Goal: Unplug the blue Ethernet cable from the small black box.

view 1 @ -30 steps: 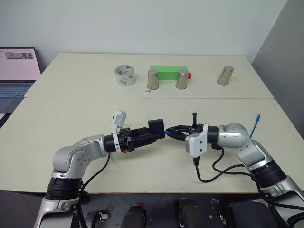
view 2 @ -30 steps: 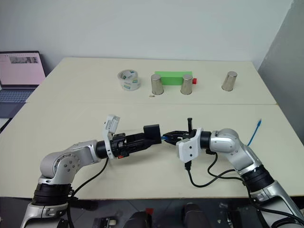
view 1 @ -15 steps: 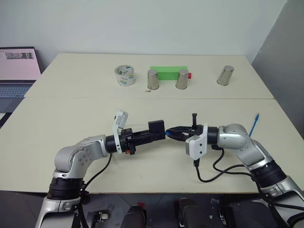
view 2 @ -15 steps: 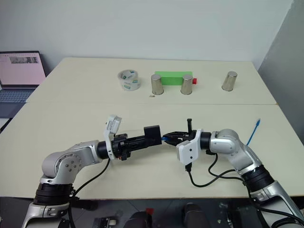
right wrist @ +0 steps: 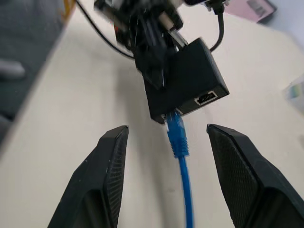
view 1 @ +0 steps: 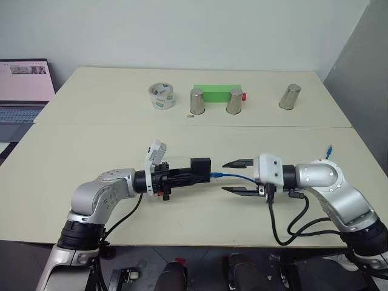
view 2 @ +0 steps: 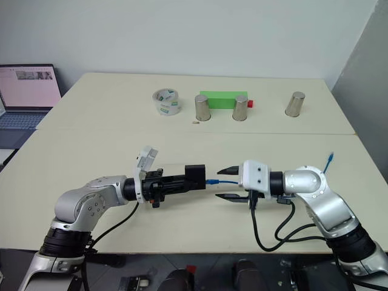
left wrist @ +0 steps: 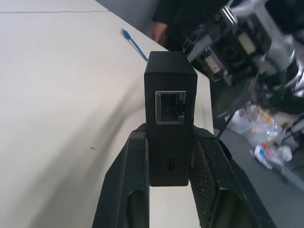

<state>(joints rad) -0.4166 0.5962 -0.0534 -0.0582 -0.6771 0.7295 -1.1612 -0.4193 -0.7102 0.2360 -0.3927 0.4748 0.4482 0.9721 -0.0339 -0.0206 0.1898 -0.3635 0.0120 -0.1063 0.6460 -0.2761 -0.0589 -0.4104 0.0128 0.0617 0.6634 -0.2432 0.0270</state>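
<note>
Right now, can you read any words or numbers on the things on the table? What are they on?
No text can be read.
Tape roll: green marks on its side, too small to read.
Laptop screen: lines and small pictures, too blurred to read.
Small black box: no label showing, just an empty port.
Blue Ethernet cable: no print visible.
Green block and metal cups: plain.

Two cream tables [view 1: 91, 151] stood pushed together, a seam running between them. On the far one sat a roll of clear tape [view 1: 161, 96], then a metal cup [view 1: 196, 102] and a second metal cup [view 1: 234, 101] — both in front of a green block [view 1: 216, 93] with a small red piece [view 1: 243, 96] at its end. A third cup [view 1: 289, 97] stood well apart. An open laptop [view 1: 23, 85] rested off the tables' left edge.
</note>
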